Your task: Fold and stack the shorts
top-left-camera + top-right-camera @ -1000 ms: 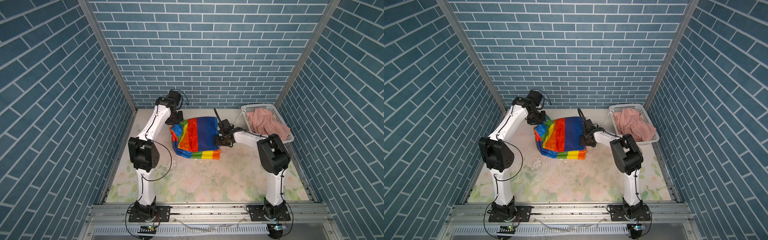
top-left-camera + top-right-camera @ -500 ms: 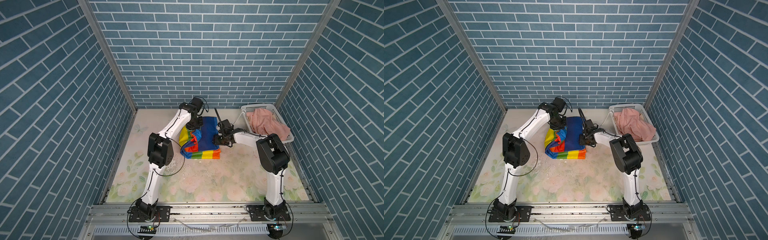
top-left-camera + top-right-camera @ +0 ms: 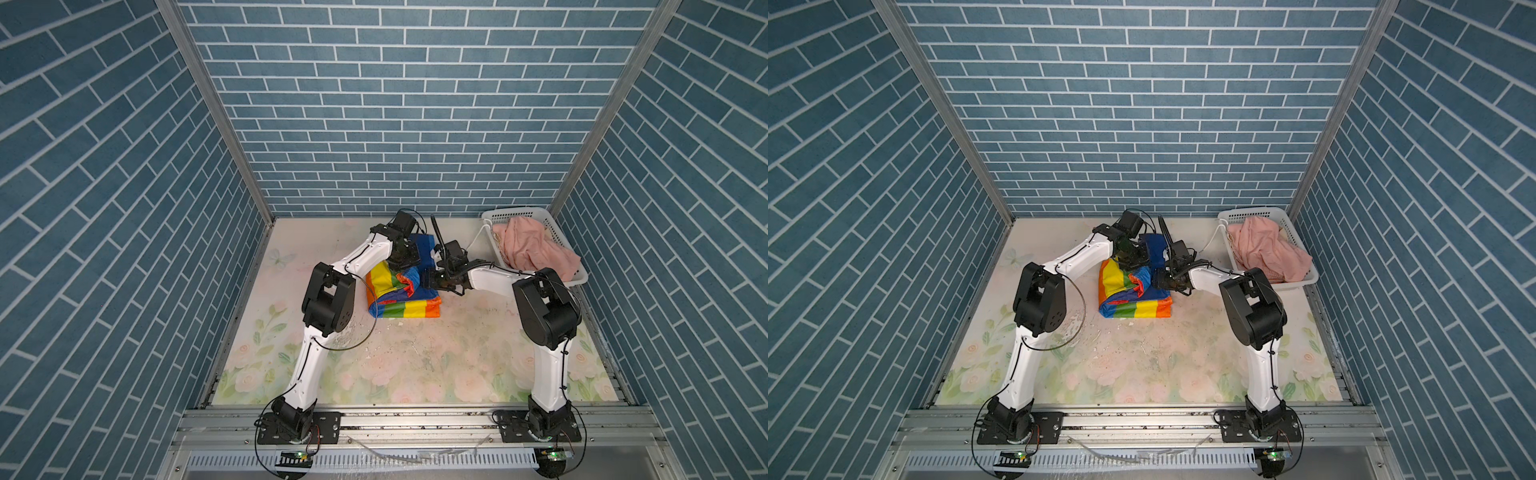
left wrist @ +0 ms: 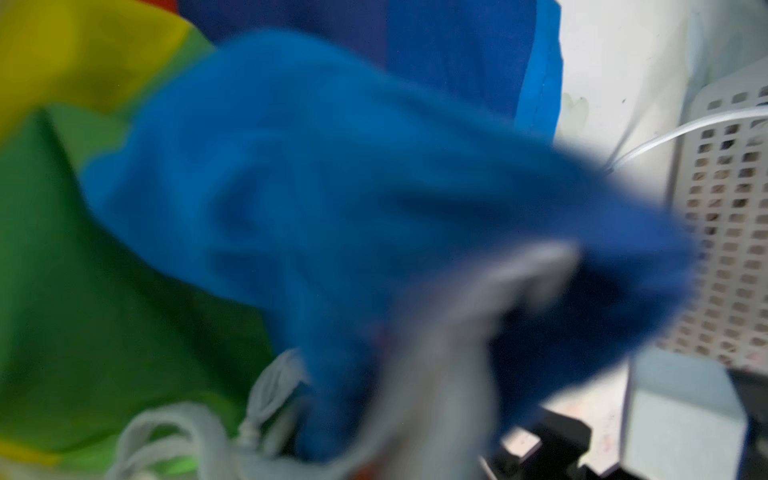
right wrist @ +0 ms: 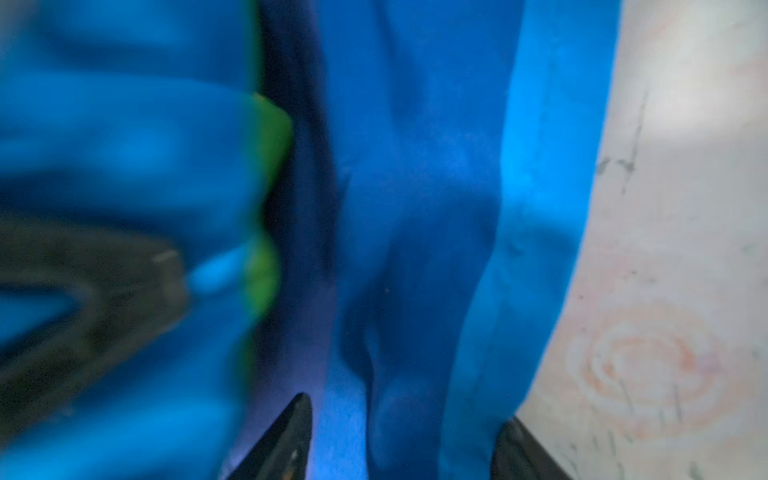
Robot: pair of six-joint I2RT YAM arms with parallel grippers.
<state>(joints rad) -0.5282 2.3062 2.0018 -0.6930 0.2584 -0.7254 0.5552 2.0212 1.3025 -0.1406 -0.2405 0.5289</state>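
Observation:
The rainbow-striped shorts [image 3: 399,305] [image 3: 1133,305] lie bunched and partly folded at the table's back middle. My left gripper [image 3: 404,261] [image 3: 1133,258] hovers low over their far part. Its wrist view is blurred, with blue cloth [image 4: 332,187] filling it and the jaws hidden. My right gripper [image 3: 429,279] [image 5: 407,411] sits at the shorts' right edge, open. Its dark fingertips [image 5: 291,436] stand wide apart with a blue fold [image 5: 415,208] between them. Pink shorts [image 3: 536,249] [image 3: 1266,253] lie heaped in the basket.
The white perforated basket [image 3: 515,212] [image 3: 1254,212] stands at the back right corner, and its wall [image 4: 731,216] also shows close by in the left wrist view. A white cord [image 3: 478,245] hangs over its left rim. Blue brick walls close in three sides of the floral table [image 3: 415,365].
My left arm swung right from the far left, carrying the shorts' left part over onto the right part. The shorts now look narrower. My right gripper stayed at their right edge.

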